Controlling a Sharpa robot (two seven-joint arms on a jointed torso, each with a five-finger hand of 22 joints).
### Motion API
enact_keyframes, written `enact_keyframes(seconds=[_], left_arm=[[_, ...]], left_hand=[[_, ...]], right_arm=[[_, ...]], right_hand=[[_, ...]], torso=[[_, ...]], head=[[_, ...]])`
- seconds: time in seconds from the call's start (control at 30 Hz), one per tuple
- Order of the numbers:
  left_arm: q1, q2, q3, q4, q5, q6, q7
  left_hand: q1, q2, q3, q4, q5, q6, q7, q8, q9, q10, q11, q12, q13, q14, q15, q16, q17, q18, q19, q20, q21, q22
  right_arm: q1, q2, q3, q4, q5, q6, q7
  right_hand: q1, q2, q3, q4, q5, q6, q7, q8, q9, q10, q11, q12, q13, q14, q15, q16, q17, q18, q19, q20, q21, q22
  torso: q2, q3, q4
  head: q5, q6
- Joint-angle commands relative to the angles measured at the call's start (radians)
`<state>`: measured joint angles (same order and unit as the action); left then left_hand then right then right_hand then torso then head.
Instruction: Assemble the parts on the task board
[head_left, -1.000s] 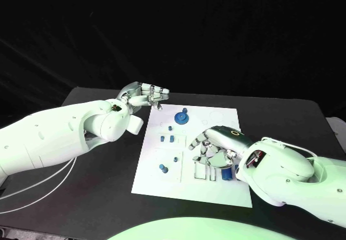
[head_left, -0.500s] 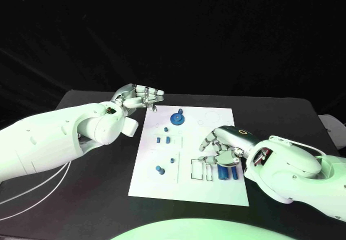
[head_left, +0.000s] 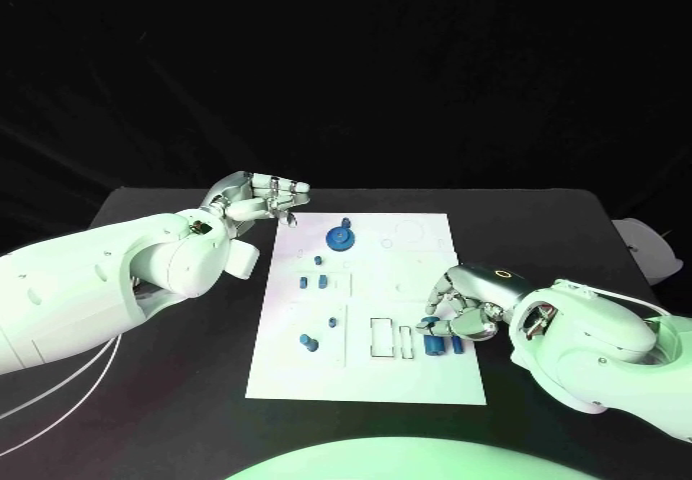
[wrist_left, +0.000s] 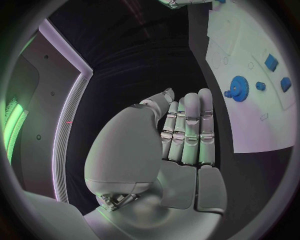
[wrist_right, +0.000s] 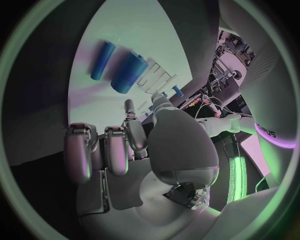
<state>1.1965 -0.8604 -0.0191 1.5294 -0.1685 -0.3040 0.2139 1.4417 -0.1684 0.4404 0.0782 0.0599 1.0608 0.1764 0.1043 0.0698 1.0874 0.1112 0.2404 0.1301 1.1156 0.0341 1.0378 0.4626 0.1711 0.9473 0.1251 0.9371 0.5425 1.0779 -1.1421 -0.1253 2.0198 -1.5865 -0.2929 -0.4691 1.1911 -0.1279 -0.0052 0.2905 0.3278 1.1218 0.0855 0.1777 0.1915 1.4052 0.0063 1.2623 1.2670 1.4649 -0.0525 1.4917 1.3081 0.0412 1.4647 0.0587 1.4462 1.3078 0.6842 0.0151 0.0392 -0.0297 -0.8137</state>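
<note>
- Your right silver many-fingered hand (head_left: 469, 305) sits at about four o'clock on the white rectangular task board (head_left: 418, 385), fingers curled loosely and holding nothing, its tips just beside two blue cylinder-shaped parts (head_left: 444, 345) lying by the outlined slots.
- Your left silver hand (head_left: 264, 196) hovers off the board's eleven o'clock corner, fingers straight and close together, nothing in it.
- The round blue toothed gear (head_left: 340, 237) sits near twelve o'clock; small blue block pieces (head_left: 322, 283) lie on the board's left side, around nine o'clock.
- You look partway through: the outlined slots beside the cylinders appear unfilled.
- The right wrist view shows the cylinders (wrist_right: 119, 67) apart from the fingertips; the left wrist view shows the gear's teeth (wrist_left: 239, 88).
</note>
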Motion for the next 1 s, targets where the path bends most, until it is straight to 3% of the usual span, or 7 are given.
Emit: enact_keyframes(seconds=[0.03, 0.2, 0.4, 0.67, 1.0], left_arm=[[0.0, 0.0, 0.0, 0.007, -0.003, 0.012, 0.009], [0.0, -0.002, 0.0, 0.011, -0.003, 0.012, 0.009], [0.0, -0.005, 0.0, 0.015, -0.003, 0.013, 0.008], [0.0, -0.008, 0.0, 0.016, -0.003, 0.014, 0.005], [0.0, -0.009, 0.0, 0.015, -0.003, 0.015, 0.003]], left_hand=[[0.001, 0.009, -0.006, 0.0, -0.001, -0.008, 0.0, 0.003, 0.001, -0.008, 0.0, 0.006, 0.001, -0.007, 0.003, 0.004, 0.0, 0.013, -0.004, 0.005, -0.005, -0.001], [0.001, 0.009, -0.006, 0.0, -0.001, -0.008, 0.0, 0.003, 0.001, -0.008, 0.0, 0.006, 0.001, -0.007, 0.003, 0.004, 0.0, 0.013, -0.004, 0.005, -0.005, -0.001], [0.0, 0.009, -0.007, 0.0, -0.001, -0.008, 0.0, 0.004, 0.001, -0.009, 0.0, 0.007, 0.001, -0.007, 0.003, 0.005, 0.0, 0.013, -0.004, 0.005, -0.005, -0.001], [0.0, 0.009, -0.007, 0.0, -0.001, -0.008, 0.0, 0.004, 0.001, -0.009, 0.0, 0.007, 0.001, -0.007, 0.003, 0.005, 0.0, 0.013, -0.004, 0.005, -0.005, -0.001], [-0.002, 0.009, -0.009, 0.002, -0.001, -0.008, 0.0, 0.005, 0.001, -0.01, 0.0, 0.008, 0.001, -0.008, 0.003, 0.006, 0.0, 0.013, -0.005, 0.005, -0.006, -0.002]], right_arm=[[-0.011, -0.003, -0.001, 0.002, -0.033, 0.007, -0.055], [-0.028, -0.003, -0.002, -0.004, -0.055, -0.011, -0.069], [-0.044, 0.0, -0.004, -0.008, -0.075, -0.022, -0.078], [-0.049, 0.0, -0.004, -0.008, -0.123, -0.049, -0.086], [-0.05, 0.002, -0.004, -0.001, -0.165, -0.136, -0.082]], right_hand=[[-0.013, 0.01, -0.013, 0.001, 0.009, -0.002, -0.003, 0.006, 0.004, 0.009, -0.001, 0.005, 0.004, 0.071, -0.007, 0.005, 0.079, -0.016, 0.056, -0.007, 0.006, 0.229], [-0.019, 0.02, -0.026, 0.001, 0.018, -0.003, -0.004, 0.008, 0.009, 0.01, -0.001, 0.008, 0.008, 0.071, -0.007, 0.006, 0.08, -0.015, 0.055, -0.007, 0.003, 0.228], [-0.021, 0.024, -0.036, 0.001, 0.027, -0.001, -0.005, 0.012, 0.014, 0.012, -0.002, 0.011, 0.013, 0.071, -0.008, 0.006, 0.081, -0.015, 0.056, -0.008, 0.004, 0.229], [-0.021, 0.029, -0.048, 0.0, 0.041, 0.002, -0.007, 0.018, 0.021, 0.015, -0.004, 0.017, 0.021, 0.072, -0.009, 0.008, 0.087, -0.015, 0.056, -0.008, 0.005, 0.229], [-0.011, 0.027, -0.061, -0.001, 0.056, -0.002, -0.007, 0.021, 0.027, 0.012, -0.004, 0.012, 0.019, 0.074, -0.01, 0.013, 0.099, -0.016, 0.058, -0.009, 0.008, 0.23]], torso=[[0.0, 0.0004, -0.0005], [0.001, -0.0002, 0.0019], [0.001, 0.0014, 0.0018], [0.001, 0.0011, 0.001], [0.0, 0.001, 0.0019]], head=[[-0.008, -0.002], [-0.021, -0.003], [-0.022, -0.006], [-0.025, -0.008], [-0.029, -0.005]])
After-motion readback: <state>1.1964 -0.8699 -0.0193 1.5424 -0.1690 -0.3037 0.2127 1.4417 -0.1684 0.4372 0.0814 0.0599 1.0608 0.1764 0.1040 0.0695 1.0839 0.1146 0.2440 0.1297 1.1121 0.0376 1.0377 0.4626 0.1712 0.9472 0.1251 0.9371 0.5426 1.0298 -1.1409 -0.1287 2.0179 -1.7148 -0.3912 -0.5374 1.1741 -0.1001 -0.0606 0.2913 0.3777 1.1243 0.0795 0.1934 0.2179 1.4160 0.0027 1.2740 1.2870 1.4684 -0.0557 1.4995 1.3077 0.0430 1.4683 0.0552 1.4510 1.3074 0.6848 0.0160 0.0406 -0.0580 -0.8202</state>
